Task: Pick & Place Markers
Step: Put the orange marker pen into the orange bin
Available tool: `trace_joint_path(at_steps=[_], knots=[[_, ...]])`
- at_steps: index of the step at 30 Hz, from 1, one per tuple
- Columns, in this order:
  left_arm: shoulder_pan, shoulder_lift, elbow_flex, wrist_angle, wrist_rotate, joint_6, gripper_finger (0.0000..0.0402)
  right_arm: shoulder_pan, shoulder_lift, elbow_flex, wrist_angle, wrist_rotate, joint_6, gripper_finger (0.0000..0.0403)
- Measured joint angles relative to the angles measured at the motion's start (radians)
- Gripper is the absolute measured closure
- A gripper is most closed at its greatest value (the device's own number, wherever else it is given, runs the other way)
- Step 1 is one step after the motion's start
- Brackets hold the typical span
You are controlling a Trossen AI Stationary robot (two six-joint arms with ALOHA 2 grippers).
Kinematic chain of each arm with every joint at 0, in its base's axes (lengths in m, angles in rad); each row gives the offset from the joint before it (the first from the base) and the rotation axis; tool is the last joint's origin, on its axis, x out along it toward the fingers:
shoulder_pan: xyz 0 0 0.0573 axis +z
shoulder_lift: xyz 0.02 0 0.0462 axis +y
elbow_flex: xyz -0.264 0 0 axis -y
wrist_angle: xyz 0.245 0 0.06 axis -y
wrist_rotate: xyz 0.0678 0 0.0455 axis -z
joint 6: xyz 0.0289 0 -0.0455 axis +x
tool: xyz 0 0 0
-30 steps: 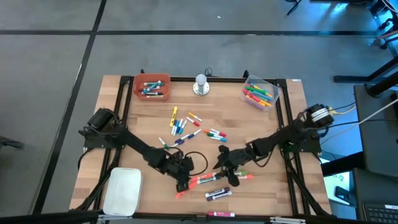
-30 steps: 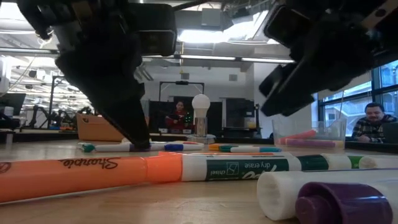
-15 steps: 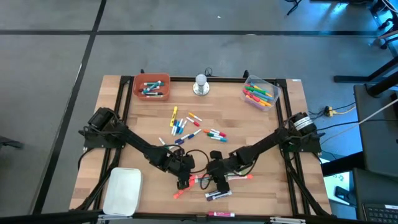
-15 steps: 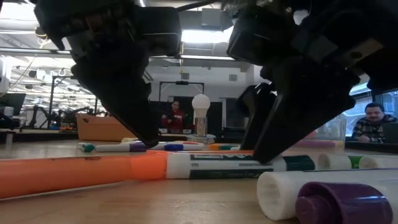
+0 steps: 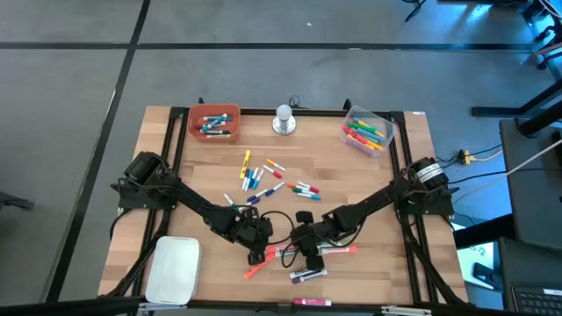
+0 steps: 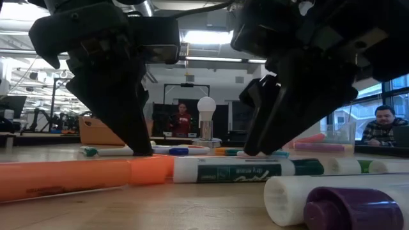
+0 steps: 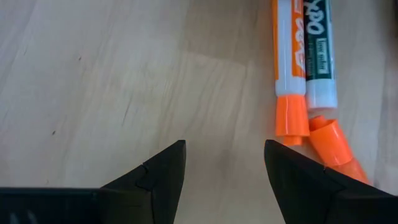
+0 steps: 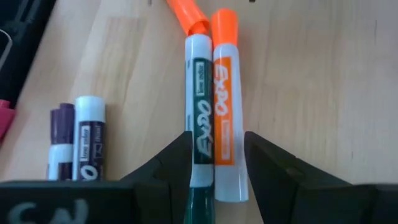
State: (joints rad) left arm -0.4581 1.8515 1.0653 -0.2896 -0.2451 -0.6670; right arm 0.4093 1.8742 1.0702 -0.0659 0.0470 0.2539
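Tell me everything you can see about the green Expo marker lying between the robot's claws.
The green Expo marker is a white-bodied dry-erase pen with a dark green label and dark green cap, plastic by its look. It lies flat on the wooden table, side by side against an orange Expo marker; an orange highlighter meets its white end. The right gripper straddles both Expo markers, fingers on either side, not visibly lifting them.

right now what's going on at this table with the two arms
Two robot arms are sorting markers on a wooden table. The right gripper is down over two Expo markers lying side by side, a green one and an orange one, straddling both without lifting them. The left gripper is open, low over bare wood beside them. More markers lie scattered mid-table, some already in the red tray and clear bin.
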Motion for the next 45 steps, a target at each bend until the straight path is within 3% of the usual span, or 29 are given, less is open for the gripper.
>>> trace_joint_path(at_steps=[9,19,27,45], knots=[[-0.005,0.008,0.000,0.009,-0.026,-0.015,0.0190,-0.005,-0.002,0.000,-0.011,0.017,0.004,0.0259],[-0.011,0.061,0.001,0.074,-0.036,-0.002,0.0190,-0.026,0.006,0.001,-0.121,0.122,0.052,0.0263],[0.001,0.086,0.003,0.083,-0.059,-0.001,0.0190,-0.040,0.002,0.003,-0.168,0.077,0.018,0.0314],[0.017,0.090,0.001,0.096,-0.095,-0.012,0.0190,-0.054,0.003,0.000,-0.160,0.072,-0.084,0.0299]])
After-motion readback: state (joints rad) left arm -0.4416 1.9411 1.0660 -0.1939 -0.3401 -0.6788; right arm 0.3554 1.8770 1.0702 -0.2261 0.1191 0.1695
